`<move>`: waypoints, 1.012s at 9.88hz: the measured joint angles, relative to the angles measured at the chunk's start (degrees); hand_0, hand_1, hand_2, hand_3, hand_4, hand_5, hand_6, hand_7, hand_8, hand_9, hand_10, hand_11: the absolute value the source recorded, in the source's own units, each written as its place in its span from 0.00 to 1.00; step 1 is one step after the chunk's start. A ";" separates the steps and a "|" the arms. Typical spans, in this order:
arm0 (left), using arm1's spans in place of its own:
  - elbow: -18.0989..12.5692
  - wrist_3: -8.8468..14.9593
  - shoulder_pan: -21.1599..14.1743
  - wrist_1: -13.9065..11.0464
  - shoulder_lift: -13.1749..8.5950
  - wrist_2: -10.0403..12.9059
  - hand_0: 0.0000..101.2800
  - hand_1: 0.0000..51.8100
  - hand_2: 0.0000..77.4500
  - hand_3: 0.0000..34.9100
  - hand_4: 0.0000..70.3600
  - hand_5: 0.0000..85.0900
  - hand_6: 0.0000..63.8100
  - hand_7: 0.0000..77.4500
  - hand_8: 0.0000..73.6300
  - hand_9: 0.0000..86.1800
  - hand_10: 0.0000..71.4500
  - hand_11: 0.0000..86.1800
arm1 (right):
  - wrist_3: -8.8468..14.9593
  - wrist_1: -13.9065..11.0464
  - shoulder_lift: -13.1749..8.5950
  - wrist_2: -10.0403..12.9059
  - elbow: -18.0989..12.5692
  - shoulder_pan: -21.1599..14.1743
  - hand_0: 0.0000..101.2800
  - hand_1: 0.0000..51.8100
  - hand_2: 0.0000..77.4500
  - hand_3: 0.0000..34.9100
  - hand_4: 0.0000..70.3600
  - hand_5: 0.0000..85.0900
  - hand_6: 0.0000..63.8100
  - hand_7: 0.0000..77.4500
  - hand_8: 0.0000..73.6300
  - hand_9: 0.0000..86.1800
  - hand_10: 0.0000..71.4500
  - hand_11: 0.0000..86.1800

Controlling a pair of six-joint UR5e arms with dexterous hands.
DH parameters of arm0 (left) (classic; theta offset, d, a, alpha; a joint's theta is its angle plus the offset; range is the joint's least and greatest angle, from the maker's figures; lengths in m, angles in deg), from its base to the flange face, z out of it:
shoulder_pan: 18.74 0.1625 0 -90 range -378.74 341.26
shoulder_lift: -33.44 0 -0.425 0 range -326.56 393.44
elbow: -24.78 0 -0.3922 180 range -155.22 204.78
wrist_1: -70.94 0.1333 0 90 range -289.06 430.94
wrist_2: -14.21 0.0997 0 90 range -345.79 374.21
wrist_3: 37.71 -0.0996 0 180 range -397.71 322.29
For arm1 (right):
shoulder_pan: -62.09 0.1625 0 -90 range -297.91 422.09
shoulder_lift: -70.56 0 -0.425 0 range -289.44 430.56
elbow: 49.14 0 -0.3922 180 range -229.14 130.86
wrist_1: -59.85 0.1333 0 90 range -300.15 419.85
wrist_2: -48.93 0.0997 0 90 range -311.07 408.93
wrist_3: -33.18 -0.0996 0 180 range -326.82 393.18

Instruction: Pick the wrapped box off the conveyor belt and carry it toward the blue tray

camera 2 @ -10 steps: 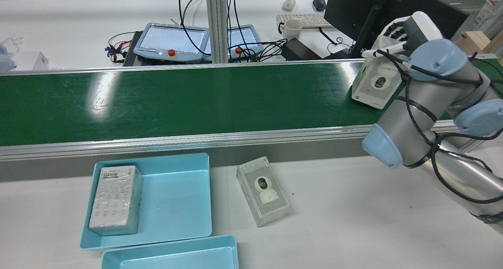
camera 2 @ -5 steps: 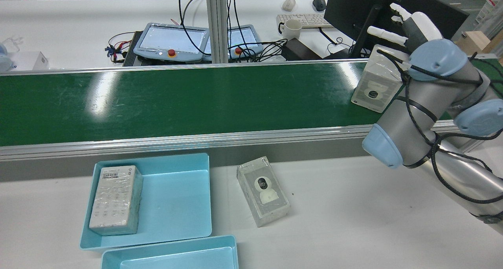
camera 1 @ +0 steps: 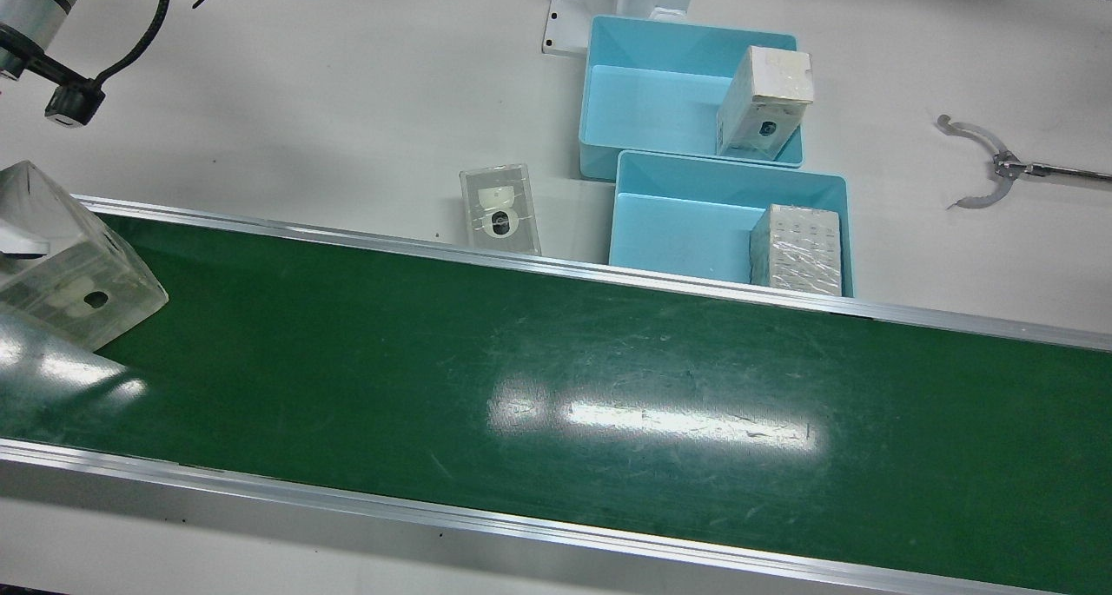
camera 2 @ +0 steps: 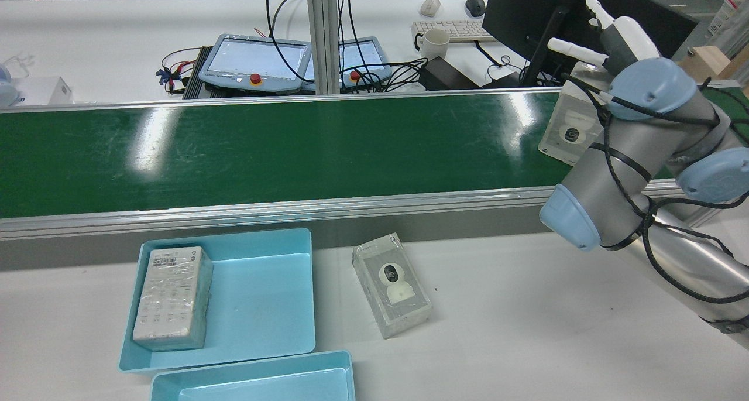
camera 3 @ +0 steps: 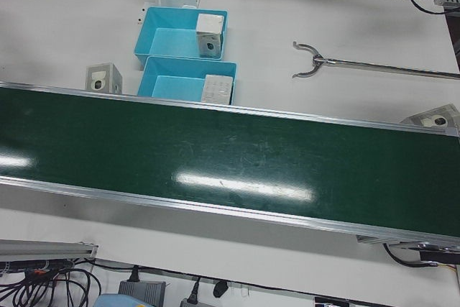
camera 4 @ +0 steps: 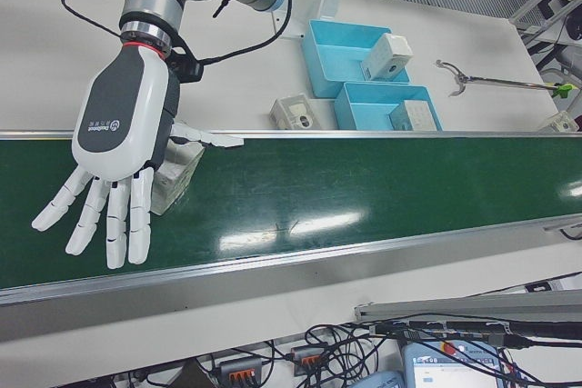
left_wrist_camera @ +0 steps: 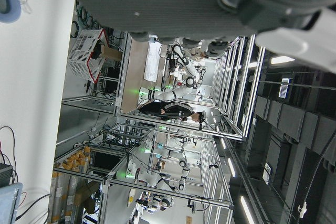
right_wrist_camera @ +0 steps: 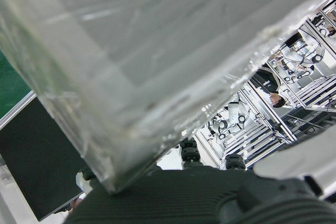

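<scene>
The right hand (camera 4: 118,147), at centre left of the right-front view, hangs over the belt (camera 4: 364,188) with its fingers (camera 4: 109,220) spread wide and straight, holding nothing. The box (camera 2: 572,126) sits tilted on the belt at the right edge of the rear view, just under the palm, apparently leaning on one edge. To grasp it well, the hand should probably settle lower, square up to the box's long faces, and close firmly, since the film looks slick. It is white, wrapped in clear plastic, and printed with a round camera. The left hand is open and empty.
</scene>
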 joint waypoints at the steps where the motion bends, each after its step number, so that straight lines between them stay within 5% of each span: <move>1: 0.00 0.00 0.00 0.00 0.00 0.00 0.00 0.00 0.01 0.00 0.00 0.01 0.01 0.01 0.01 0.00 0.01 0.00 | 0.00 0.00 0.00 0.00 0.00 0.01 0.13 0.03 0.03 0.85 0.00 0.04 0.00 0.11 0.07 0.02 0.00 0.01; 10: 0.00 0.00 0.00 0.00 0.00 0.00 0.00 0.00 0.01 0.00 0.00 0.01 0.01 0.01 0.01 0.00 0.01 0.00 | -0.01 0.01 -0.01 0.03 0.00 1.32 0.13 0.03 0.03 0.86 0.00 0.04 0.00 0.11 0.08 0.02 0.00 0.01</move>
